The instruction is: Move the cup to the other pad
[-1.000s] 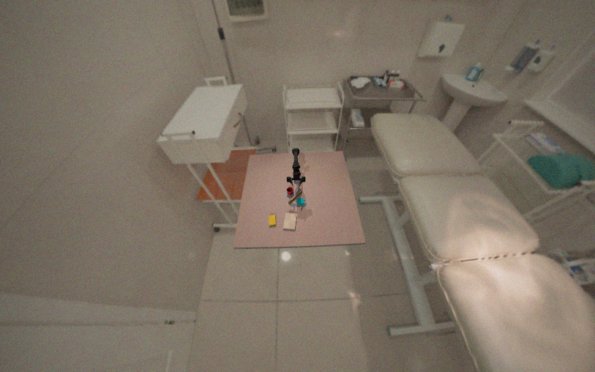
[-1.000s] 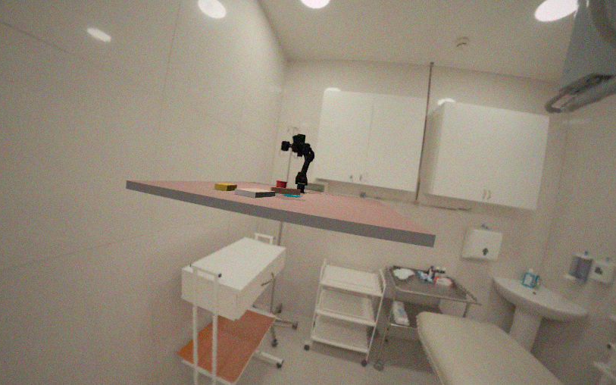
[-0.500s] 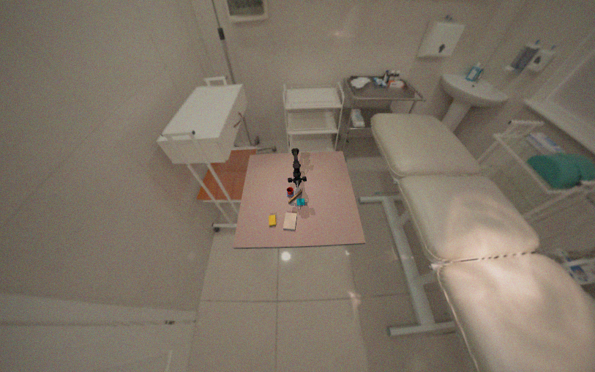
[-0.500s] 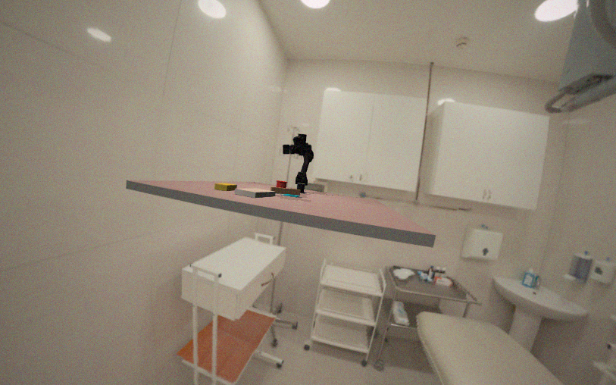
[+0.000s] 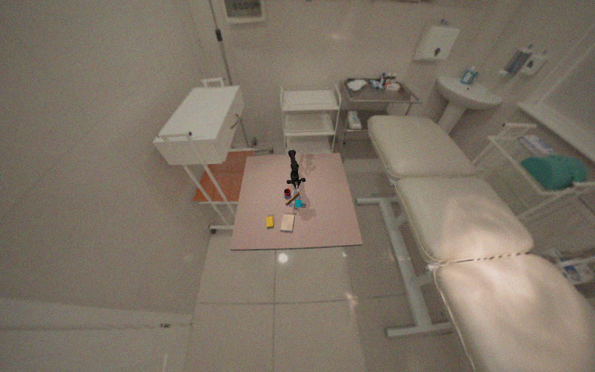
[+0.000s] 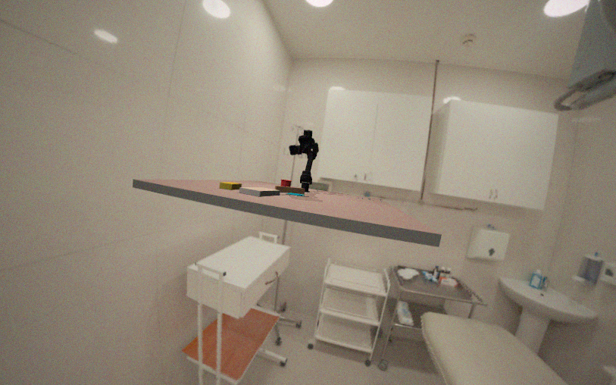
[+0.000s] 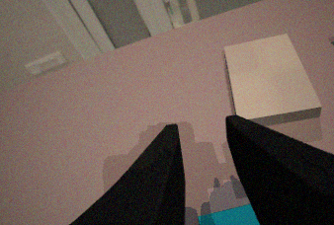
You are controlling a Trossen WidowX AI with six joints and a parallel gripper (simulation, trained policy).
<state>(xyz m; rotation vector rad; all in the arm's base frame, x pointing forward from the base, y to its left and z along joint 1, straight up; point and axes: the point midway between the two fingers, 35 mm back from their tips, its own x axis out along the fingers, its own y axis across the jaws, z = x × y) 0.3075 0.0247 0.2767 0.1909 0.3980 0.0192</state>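
Note:
A red cup (image 5: 287, 191) (image 6: 286, 183) stands upright on the table, left of the arm in the top view. A bit of blue shows at its foot, perhaps a pad. Marbles cannot be made out. A cyan pad (image 5: 298, 203) (image 6: 295, 194) (image 7: 229, 215) lies in front of the arm, with nothing visible on it. My gripper (image 7: 202, 130) is raised well above the table, away from the cup. Its fingers are partly open with a narrow gap and nothing between them. The cup is outside the wrist view.
A brown bar (image 5: 292, 198) (image 6: 289, 189) lies slantwise between the cup and the cyan pad. A cream block (image 5: 287, 222) (image 6: 258, 192) (image 7: 271, 77) and a yellow block (image 5: 269, 222) (image 6: 230, 185) lie nearer the front edge of the pink table (image 5: 327, 221) (image 6: 372, 210) (image 7: 148, 83).

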